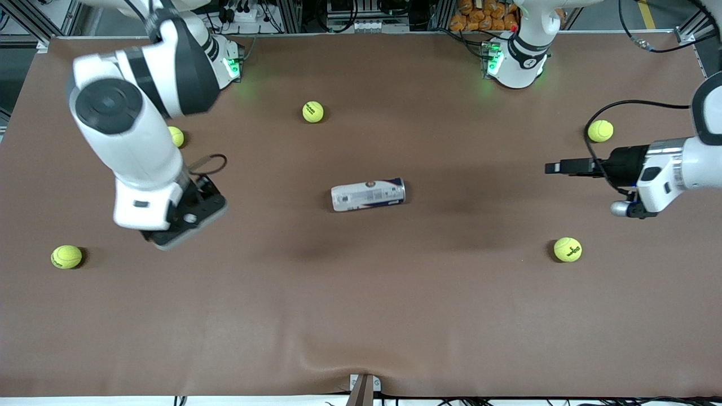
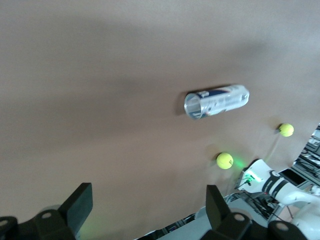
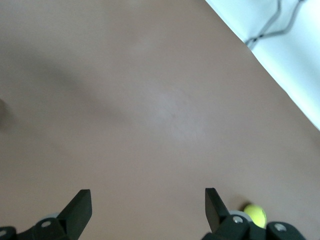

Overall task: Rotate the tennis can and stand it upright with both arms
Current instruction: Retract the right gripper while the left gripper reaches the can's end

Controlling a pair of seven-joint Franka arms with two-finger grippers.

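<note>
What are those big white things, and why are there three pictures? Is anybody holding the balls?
Those are two robot arms. Each ends in a claw for grabbing. The big picture looks down from a high camera; the other two come from cameras on the arms' wrists. The tennis can lies on its side in the middle of the brown table, with yellow tennis balls scattered around. The left claw and the right claw are both open and hold nothing. They hang above the table's two ends, away from the can.
</note>
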